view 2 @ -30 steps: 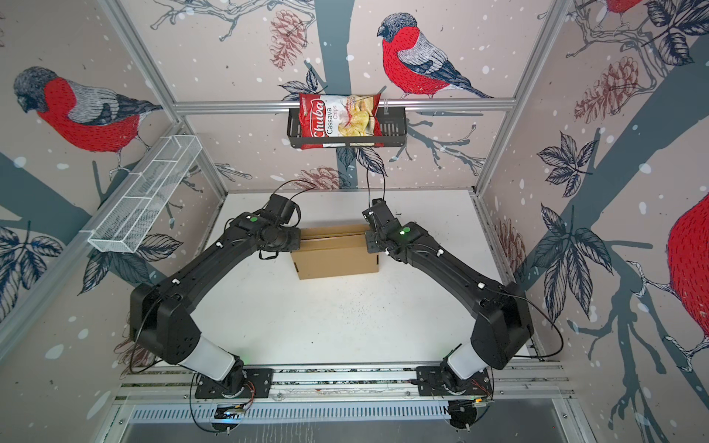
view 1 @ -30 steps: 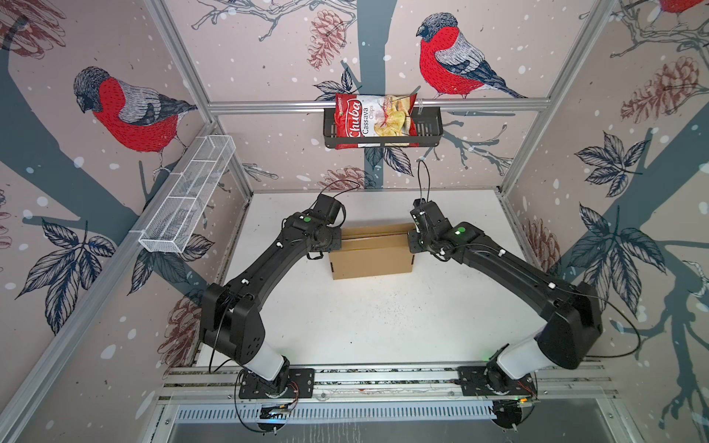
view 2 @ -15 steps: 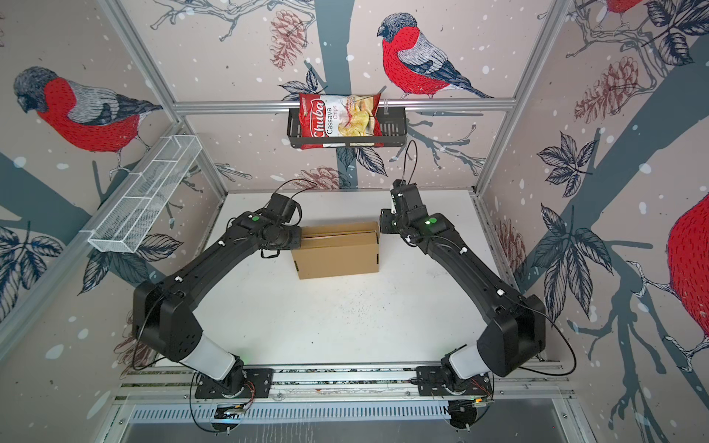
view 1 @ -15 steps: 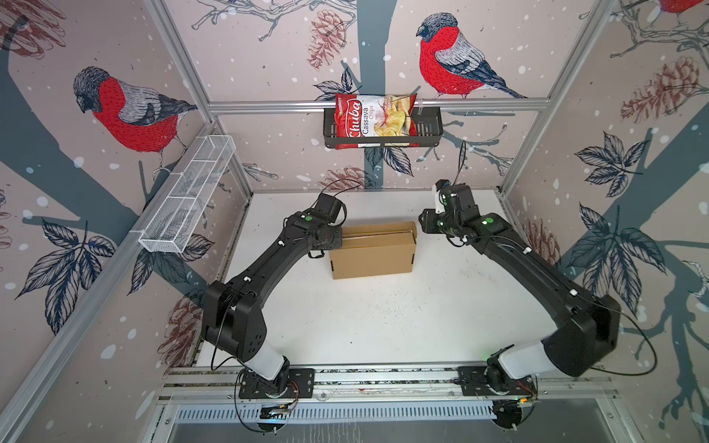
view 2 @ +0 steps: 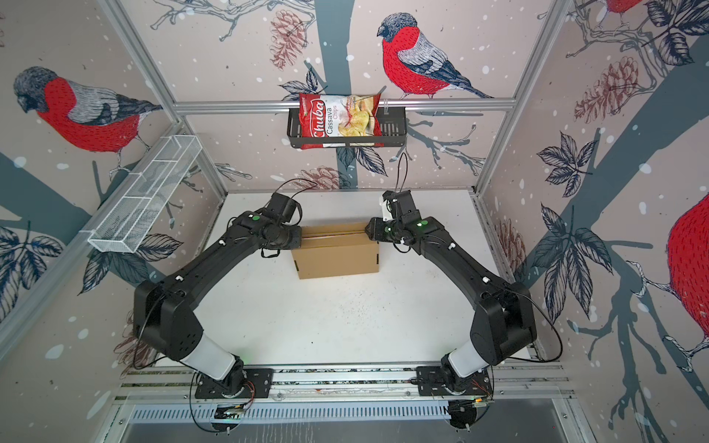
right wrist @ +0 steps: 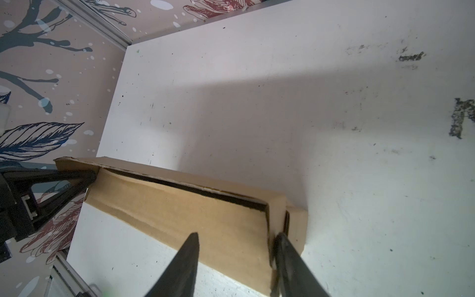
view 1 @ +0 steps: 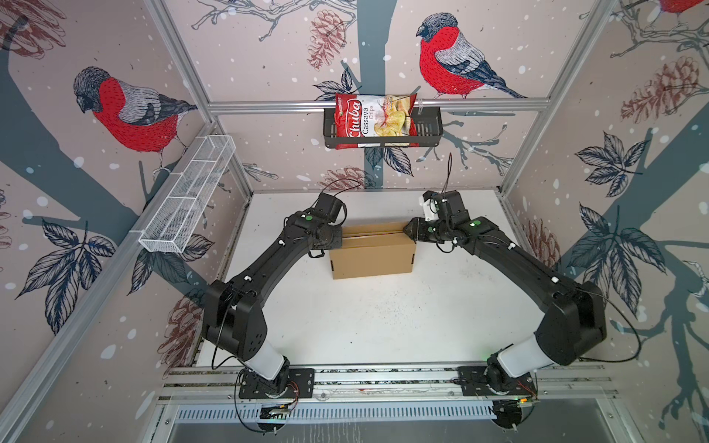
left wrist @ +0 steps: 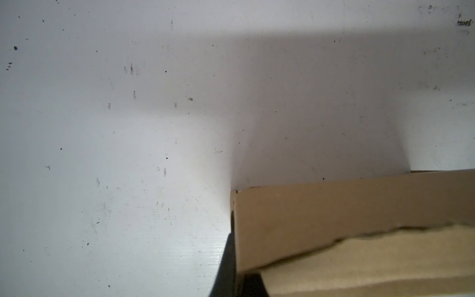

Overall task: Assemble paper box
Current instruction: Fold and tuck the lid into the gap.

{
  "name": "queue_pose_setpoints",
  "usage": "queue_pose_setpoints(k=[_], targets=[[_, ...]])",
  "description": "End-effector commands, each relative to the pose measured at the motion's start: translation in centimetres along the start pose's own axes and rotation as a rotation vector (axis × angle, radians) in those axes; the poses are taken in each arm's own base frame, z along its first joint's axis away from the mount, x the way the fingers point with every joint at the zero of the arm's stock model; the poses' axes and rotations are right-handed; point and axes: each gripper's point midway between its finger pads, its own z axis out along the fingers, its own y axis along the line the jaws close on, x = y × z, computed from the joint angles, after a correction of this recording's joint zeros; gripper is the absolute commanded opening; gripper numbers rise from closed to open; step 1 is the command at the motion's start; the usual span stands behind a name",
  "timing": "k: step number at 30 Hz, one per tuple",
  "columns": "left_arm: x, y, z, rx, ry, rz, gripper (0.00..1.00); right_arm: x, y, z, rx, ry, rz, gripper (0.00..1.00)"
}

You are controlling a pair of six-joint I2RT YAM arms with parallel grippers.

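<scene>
Cardboard paper box (view 1: 372,253), brown shallow rectangle, left fingers (left wrist: 226,257) clamped on its wall, right fingers (right wrist: 185,262) apart

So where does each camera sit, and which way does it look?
Both top views: high in front, looking down toward the back wall; left arm, right arm, paper box between them.
Left wrist: on the left arm, facing table and box corner; two dark fingertips show.
Right wrist: on the right arm, facing the box; right gripper shows, open.
Shared: every view has the box.
</scene>
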Motion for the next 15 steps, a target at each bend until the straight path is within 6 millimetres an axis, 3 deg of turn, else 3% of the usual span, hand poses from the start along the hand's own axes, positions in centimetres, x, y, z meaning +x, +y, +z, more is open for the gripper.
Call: queue_pose_setpoints(k=[1,5,7,10,15], targets=[[3.5,0.6,0.5,-0.018,0.151,0.023,0.03,-0.1,1.2,0.0,-0.045,-0.012,0.008,0.49],[3.4,0.7,0.5,-0.024,0.148,0.023,0.03,0.8,0.0,0.7,0.008,0.015,0.008,0.49],[3.6,0.8,0.6,-0.027,0.15,0.025,0.03,0.5,-0.3,0.0,0.025,-0.006,-0.014,0.52],[3.8,0.9,0.8,-0.029,0.152,0.027,0.03,-1.1,1.2,-1.8,-0.015,-0.088,-0.114,0.65],[3.6,0.8,0.8,-0.028,0.146,0.028,0.03,-5.0,0.7,-3.7,0.06,-0.245,-0.147,0.72]])
